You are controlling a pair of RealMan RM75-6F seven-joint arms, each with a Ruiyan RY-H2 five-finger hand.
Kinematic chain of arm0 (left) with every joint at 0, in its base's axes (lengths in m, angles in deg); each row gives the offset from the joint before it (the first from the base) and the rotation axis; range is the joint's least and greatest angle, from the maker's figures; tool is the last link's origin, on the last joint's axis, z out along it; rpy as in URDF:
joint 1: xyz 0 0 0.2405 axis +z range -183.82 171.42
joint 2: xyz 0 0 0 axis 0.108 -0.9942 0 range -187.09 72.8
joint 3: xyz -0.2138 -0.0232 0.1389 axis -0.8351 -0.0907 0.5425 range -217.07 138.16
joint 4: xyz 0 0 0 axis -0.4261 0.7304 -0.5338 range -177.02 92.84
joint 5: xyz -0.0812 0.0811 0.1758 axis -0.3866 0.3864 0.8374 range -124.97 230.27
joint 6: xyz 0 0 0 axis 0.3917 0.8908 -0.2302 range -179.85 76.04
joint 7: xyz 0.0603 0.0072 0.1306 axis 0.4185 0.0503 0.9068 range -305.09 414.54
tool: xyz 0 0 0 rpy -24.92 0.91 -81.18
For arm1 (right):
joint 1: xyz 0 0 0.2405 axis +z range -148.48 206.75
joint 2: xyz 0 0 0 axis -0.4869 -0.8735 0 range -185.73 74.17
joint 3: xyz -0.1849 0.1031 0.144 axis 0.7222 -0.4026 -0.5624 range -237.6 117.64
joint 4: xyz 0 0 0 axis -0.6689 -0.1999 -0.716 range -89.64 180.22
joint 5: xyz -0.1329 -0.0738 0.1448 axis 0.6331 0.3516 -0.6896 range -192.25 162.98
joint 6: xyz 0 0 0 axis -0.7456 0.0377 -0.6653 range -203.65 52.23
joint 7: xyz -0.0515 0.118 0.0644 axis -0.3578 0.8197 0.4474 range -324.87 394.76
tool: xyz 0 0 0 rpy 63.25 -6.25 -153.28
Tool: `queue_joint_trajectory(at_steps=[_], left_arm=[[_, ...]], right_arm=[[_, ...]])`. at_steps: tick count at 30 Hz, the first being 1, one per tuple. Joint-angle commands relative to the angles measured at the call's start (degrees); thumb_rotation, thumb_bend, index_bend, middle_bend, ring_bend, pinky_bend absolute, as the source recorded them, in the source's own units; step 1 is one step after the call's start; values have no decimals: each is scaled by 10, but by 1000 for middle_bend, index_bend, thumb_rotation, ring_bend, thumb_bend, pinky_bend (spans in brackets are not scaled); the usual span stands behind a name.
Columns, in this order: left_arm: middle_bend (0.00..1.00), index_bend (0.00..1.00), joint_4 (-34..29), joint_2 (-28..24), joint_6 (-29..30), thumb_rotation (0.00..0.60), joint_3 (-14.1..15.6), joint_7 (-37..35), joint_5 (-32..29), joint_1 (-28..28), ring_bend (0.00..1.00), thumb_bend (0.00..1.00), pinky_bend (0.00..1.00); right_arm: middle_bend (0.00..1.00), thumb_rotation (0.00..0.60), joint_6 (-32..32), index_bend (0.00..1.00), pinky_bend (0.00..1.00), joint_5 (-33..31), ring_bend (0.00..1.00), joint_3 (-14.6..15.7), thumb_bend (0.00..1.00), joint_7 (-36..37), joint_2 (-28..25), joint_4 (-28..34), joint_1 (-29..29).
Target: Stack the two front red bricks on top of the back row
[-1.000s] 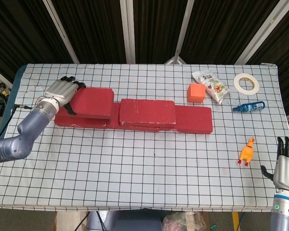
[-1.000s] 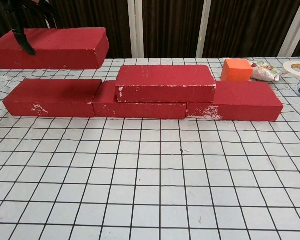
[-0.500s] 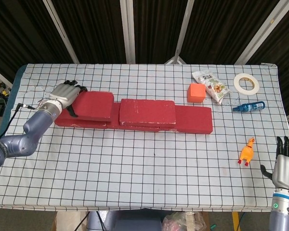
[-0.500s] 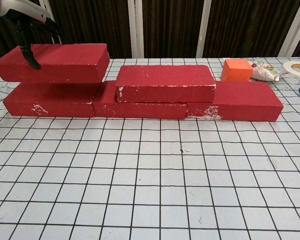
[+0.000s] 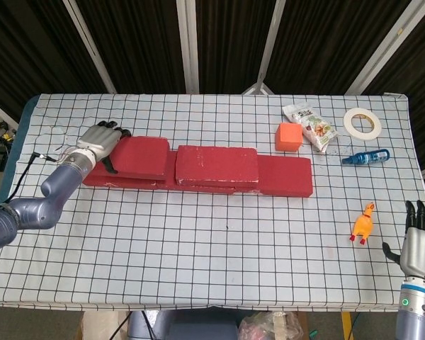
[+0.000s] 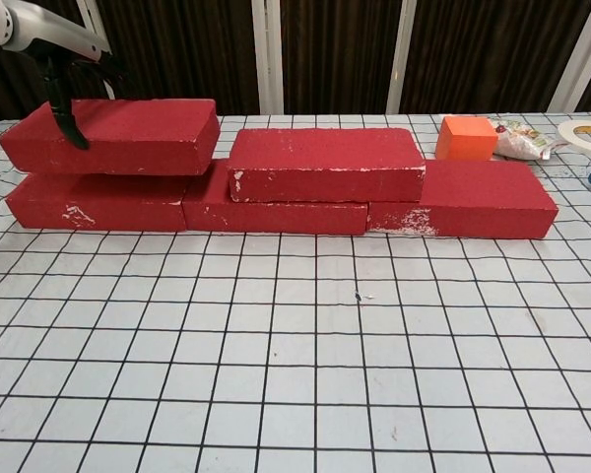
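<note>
On a checkered table, the left hand grasps the left end of a red brick, its dark fingers hooked over the near face in the chest view. That left upper brick is held just above the leftmost brick of the back row, not yet touching it and slightly tilted, its right end just beside the second upper brick. The second upper brick lies flat across the middle of the row, bridging the middle bottom brick and the right bottom brick. Together the three bottom bricks form a line running from 9 o'clock to 3 o'clock across the table's middle.

At 1 o'clock from the row stands an orange cube, just beside a snack packet. Farther toward 2 o'clock lie a roll of white tape and a small blue bottle. A yellow rubber chicken lies at 4 o'clock, well apart from the bricks.

The right hand hangs off the table's edge at 4 o'clock, grasping nothing, its fingers extended and apart.
</note>
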Motion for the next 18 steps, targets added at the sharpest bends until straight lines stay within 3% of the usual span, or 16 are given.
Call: queue_joint_trajectory(at_steps=[1, 18], left_arm=[[218, 302, 3, 4, 1, 600, 5, -1, -2, -4, 47, 0, 72], [218, 301, 20, 36, 7, 600, 30, -8, -22, -27, 47, 0, 72]], right_arm=[[0, 600, 0, 0, 0, 0, 0, 0, 236, 1, 0, 0, 0], [0, 600, 3, 0, 0, -3, 0, -2, 236, 6, -2, -2, 1]])
